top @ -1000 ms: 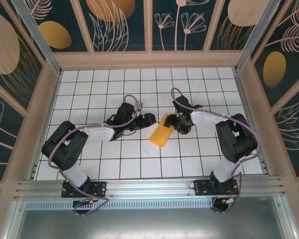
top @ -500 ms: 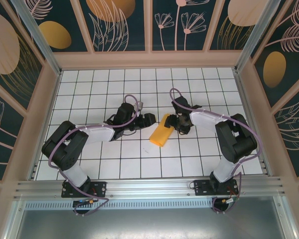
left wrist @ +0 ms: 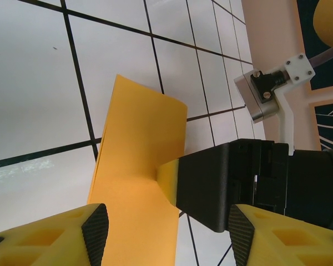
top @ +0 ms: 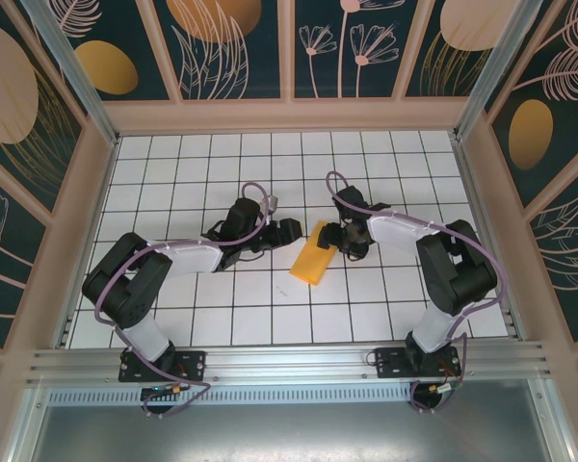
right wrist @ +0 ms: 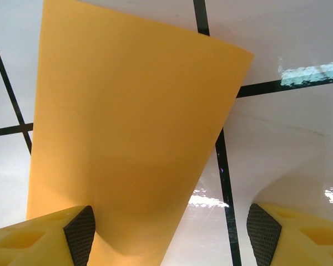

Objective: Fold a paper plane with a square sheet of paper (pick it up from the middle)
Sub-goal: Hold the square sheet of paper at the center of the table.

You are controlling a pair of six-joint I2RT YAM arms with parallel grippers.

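The square sheet of paper (top: 312, 256) lies on the gridded table as a folded orange-yellow oblong, slanting from lower left to upper right. My left gripper (top: 287, 231) hangs just left of its upper half, open, its fingers (left wrist: 94, 233) wide apart over the paper (left wrist: 137, 166). My right gripper (top: 335, 236) is at the sheet's upper right end, also open. One of its yellow fingers (left wrist: 169, 178) presses against the paper's edge and dents it. In the right wrist view the paper (right wrist: 127, 133) curves up beside the left finger (right wrist: 80, 233), and bare table lies before the other.
White table with black grid lines (top: 270, 173), enclosed by pale frame posts and patterned wall panels (top: 39, 154). A metal rail (top: 289, 361) runs along the near edge at the arm bases. Both arms reach inward and nearly meet over the paper.
My left gripper's jaws have narrowed slightly. The paper and both arms stay almost where they were.
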